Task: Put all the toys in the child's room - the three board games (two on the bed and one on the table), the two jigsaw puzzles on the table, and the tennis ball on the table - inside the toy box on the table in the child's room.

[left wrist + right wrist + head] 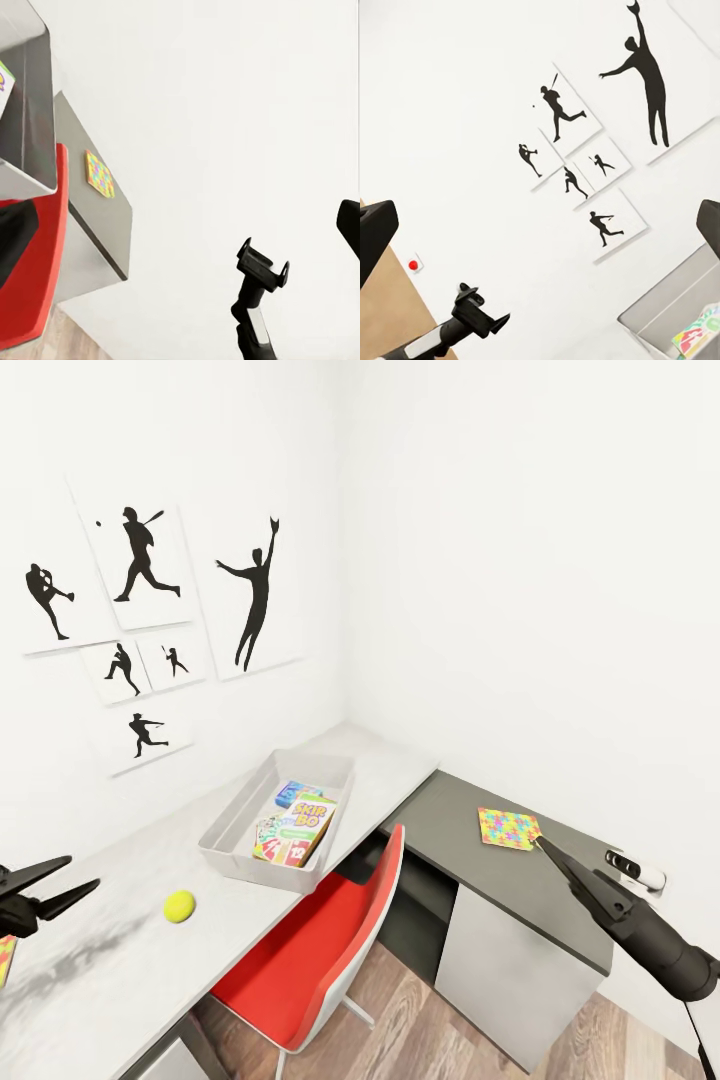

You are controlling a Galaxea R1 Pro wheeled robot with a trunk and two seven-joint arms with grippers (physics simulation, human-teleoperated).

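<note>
White-walled room, one ball (179,905), two jigsaws (508,827), one bin (240,825)

"SKIP-BO" reads on the green-yellow-red board game (297,830) in the toy box (232,830).

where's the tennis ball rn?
Head view: the tennis ball sits on the light grey table, just left of the toy box, near the left gripper.

Board games (296,828) in toy box (232,822); tennis ball (179,905) left; jigsaw puzzle (508,827) right
</note>
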